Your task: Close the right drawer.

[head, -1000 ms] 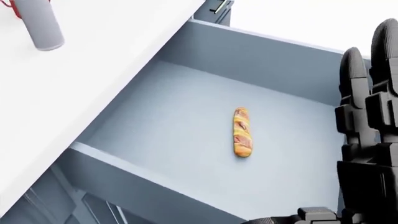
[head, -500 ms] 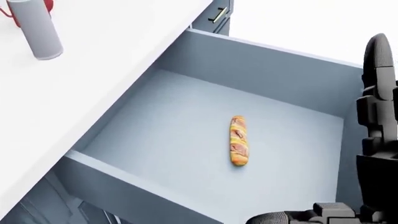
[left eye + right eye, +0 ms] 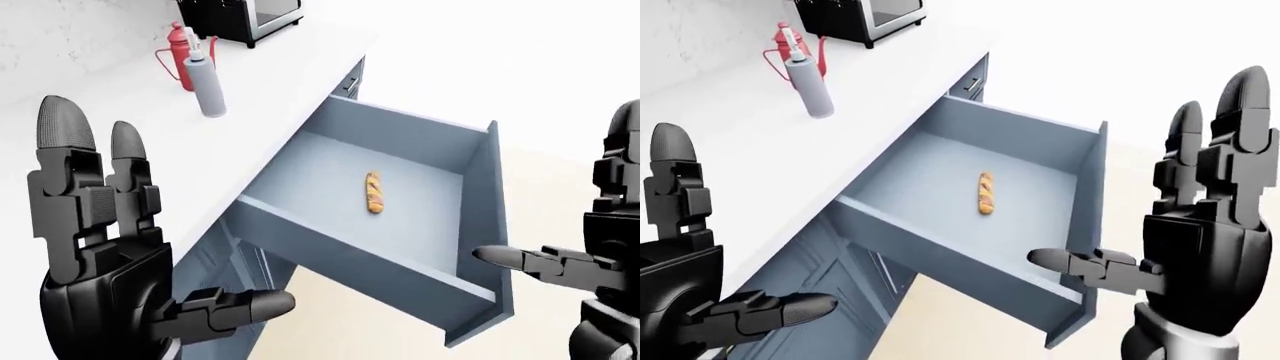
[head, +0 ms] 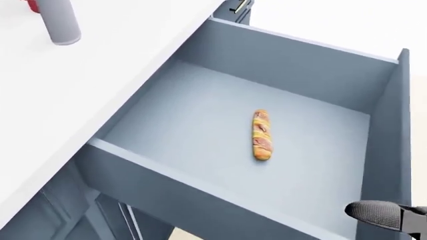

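Your right hand [image 4: 384,215] has dropped low in the head view since a second ago, only its thumb showing beside the drawer [image 4: 200,192], pulled fully out. In the eye views both hands, left hand [image 3: 110,255] included, stand open and empty; your right palm faces the drawer front, placed to push.

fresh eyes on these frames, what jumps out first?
The wide-open blue-grey drawer sticking out from under the white counter, with a single small baguette lying alone in the middle of its floor. Next, the two black hands raised with fingers spread: left hand at the left-eye view's lower left, right hand at the right-eye view's right, its thumb near the drawer's front panel, neither holding anything.
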